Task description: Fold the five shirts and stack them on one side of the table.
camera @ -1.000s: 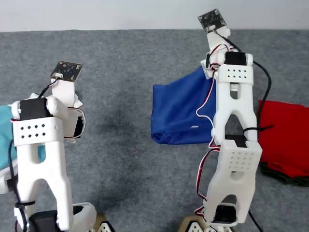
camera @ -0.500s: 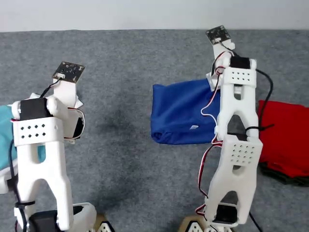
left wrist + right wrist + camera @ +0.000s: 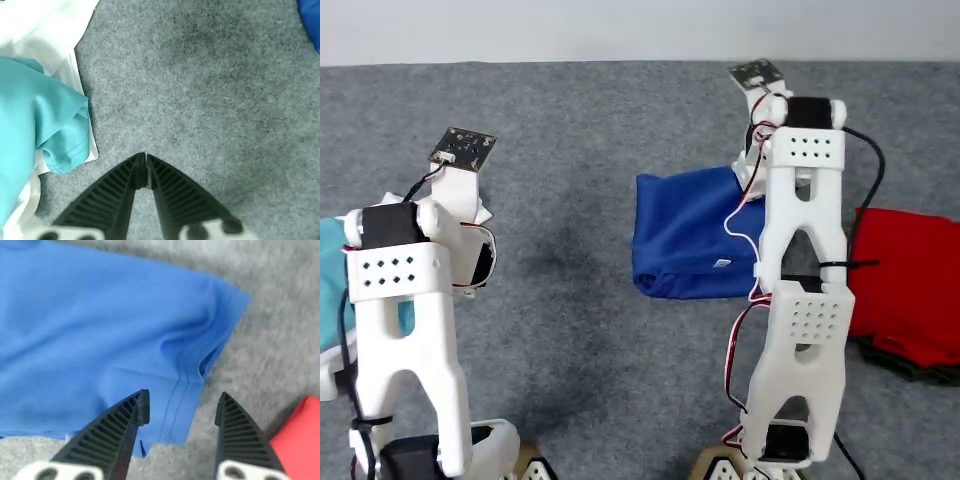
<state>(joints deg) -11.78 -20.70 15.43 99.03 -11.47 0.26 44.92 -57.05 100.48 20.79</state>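
Fabric of the folded blue shirt (image 3: pixel 685 235) seems limp: pinch its two-o'clock hem, under the gaping right gripper (image 3: pixel 180 407); left gripper (image 3: pixel 146 162) clenched.

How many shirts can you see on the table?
5: blue in the middle, red at the right with a dark one under it, teal and white at the left. Others may be hidden.

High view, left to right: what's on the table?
teal shirt → left arm → blue shirt → right arm → red shirt
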